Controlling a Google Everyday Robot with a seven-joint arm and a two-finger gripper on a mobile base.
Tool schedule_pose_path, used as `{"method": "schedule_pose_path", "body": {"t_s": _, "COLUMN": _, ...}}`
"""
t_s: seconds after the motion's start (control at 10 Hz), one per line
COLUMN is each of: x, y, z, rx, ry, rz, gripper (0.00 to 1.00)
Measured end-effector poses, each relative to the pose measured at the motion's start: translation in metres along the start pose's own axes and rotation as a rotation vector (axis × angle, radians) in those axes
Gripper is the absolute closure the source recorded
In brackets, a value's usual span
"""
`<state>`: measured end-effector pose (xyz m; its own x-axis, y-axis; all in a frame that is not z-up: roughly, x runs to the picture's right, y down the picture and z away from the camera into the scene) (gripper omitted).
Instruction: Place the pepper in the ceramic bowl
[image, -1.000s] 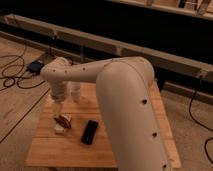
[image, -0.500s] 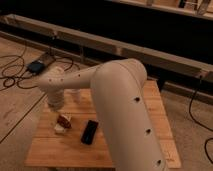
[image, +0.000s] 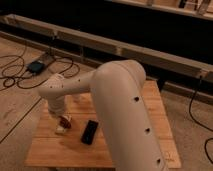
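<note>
Arm (image: 125, 115) bulk fills the middle of the view. Its thick white upper link rises from the lower right, and a slimmer forearm reaches left and then bends down at the wrist over the left part of the desk (image: 60, 152). The desk is a wooden top, and the arm hides most of its far and right side.

A black flat bar (image: 90, 132) lies on the bare near-left part of the boards, its long side running roughly toward and away from the camera. A pale block (image: 61, 129) sits just to its left.

The end effector (image: 60, 114) points downward below the wrist, low over the desk's left side. Whether it is apart, together or clamped on something cannot be told from this view.

The pepper (image: 65, 120) shows as a small red-orange spot right at the tip of the end effector, touching or just above the pale block. It may be in the grasp or resting on the block, and its long axis is too small to read.

The ceramic bowl is not visible and is probably hidden behind the arm. The coming move likely turns on that relation. With the pepper directly under the end effector, the grasp has to be secure first. The carry would then go toward whichever covered part of the desk holds the bowl.
</note>
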<state>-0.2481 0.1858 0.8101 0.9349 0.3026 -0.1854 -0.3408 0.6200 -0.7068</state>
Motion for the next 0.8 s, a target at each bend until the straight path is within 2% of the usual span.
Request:
{"method": "schedule_pose_path", "body": {"t_s": 0.3, "x": 0.004, "y": -0.004, "z": 0.004, "rx": 0.004, "ry": 0.001, "rz": 0.022, "gripper": 0.7}}
{"method": "schedule_pose_path", "body": {"t_s": 0.4, "x": 0.003, "y": -0.007, "z": 0.001, "rx": 0.007, "ry": -0.006, "rz": 0.027, "gripper": 0.82}}
{"method": "schedule_pose_path", "body": {"t_s": 0.6, "x": 0.005, "y": -0.014, "z": -0.008, "rx": 0.008, "ry": -0.03, "rz": 0.046, "gripper": 0.98}}
{"method": "schedule_pose_path", "body": {"t_s": 0.8, "x": 0.014, "y": -0.024, "z": -0.022, "rx": 0.001, "ry": -0.062, "rz": 0.07, "gripper": 1.0}}
